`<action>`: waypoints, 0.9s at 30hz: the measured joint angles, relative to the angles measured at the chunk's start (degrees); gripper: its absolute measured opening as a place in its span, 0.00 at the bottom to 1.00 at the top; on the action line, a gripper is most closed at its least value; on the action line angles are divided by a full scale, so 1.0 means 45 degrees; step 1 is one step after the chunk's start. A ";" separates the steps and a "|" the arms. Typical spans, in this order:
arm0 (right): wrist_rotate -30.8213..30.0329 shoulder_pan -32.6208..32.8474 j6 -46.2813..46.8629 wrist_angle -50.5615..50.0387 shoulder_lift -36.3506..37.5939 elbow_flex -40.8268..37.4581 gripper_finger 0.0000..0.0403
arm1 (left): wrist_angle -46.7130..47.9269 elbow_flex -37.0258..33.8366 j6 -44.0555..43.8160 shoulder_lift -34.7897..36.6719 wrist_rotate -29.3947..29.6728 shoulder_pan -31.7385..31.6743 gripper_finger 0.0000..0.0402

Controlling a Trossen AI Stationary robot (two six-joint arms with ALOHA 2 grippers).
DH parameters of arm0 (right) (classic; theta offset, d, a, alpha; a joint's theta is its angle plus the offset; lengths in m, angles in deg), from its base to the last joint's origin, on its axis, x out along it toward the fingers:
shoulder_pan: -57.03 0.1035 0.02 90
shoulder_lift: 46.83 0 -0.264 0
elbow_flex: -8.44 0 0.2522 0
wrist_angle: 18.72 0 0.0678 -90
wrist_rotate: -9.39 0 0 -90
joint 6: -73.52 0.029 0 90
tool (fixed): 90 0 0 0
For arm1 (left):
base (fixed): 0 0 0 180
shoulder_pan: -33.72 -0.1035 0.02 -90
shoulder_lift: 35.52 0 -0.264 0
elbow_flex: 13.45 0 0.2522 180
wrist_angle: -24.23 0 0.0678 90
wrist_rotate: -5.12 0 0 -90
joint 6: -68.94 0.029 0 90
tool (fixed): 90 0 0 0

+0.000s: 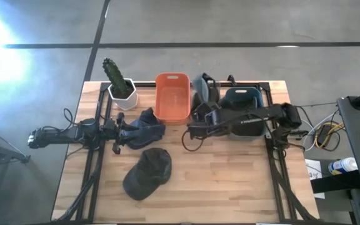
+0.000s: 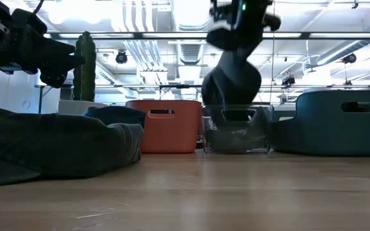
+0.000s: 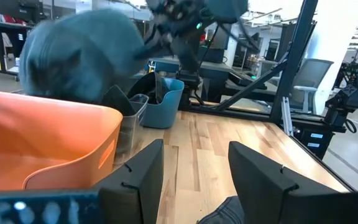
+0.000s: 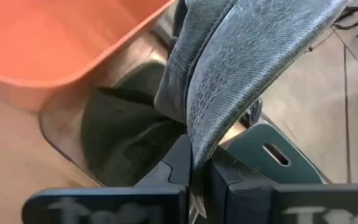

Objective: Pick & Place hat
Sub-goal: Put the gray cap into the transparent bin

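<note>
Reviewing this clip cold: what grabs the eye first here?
The right gripper, shut on a grey hat, dangles it above the clear bin between the orange bin and the teal bin. On the left, the open left gripper waits near two dark hats on the table.

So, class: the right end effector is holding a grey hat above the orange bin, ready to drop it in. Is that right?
Not quite. The right end effector does grip a grey hat, but it hangs over the clear bin between the orange bin and the teal bin, not over the orange one. The low view and right wrist view show this.
</note>
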 joint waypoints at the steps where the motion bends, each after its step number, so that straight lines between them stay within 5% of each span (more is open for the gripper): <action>1: 0.0197 -0.0086 -0.0477 0.0433 -0.0009 -0.0251 0.03 | 0.0000 -0.0003 0.0000 0.0000 0.0000 -0.0001 0.43; 12: 0.1551 -0.0569 -0.1090 0.2582 0.0067 -0.2251 0.06 | 0.0000 0.0000 0.0001 0.0005 0.0000 0.0001 0.43; 27: 0.1818 -0.0412 -0.4132 0.3241 0.0233 -0.1909 0.48 | -0.0590 0.0000 -0.0780 0.0005 0.0010 0.0001 0.43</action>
